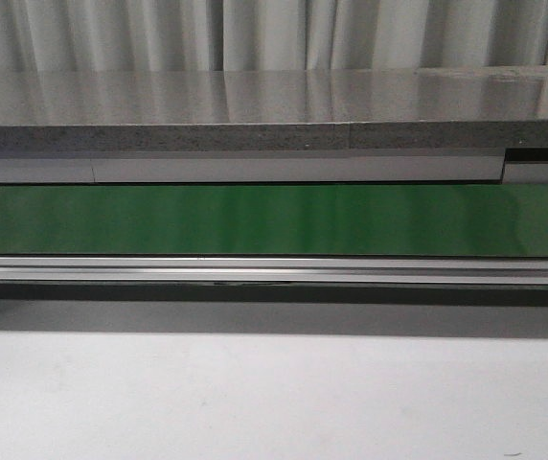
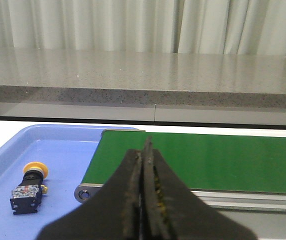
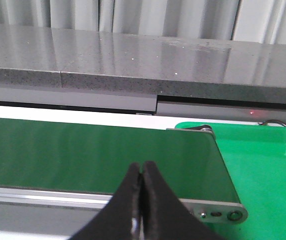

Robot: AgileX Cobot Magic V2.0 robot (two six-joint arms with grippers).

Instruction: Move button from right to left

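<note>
The button (image 2: 29,186), a yellow-orange cap on a black body with red-white marks, lies on its side in the blue tray (image 2: 58,145) in the left wrist view, beside the end of the green belt (image 2: 198,160). My left gripper (image 2: 144,150) is shut and empty, above the near edge of the belt, to the right of the button. My right gripper (image 3: 141,170) is shut and empty over the belt's (image 3: 93,155) near edge, close to its right end. Neither gripper shows in the front view.
A green conveyor belt (image 1: 274,218) runs across, with a metal rail (image 1: 274,270) in front and a grey stone counter (image 1: 274,105) behind. A green tray (image 3: 263,165) sits at the belt's right end. White table surface (image 1: 274,393) lies in front.
</note>
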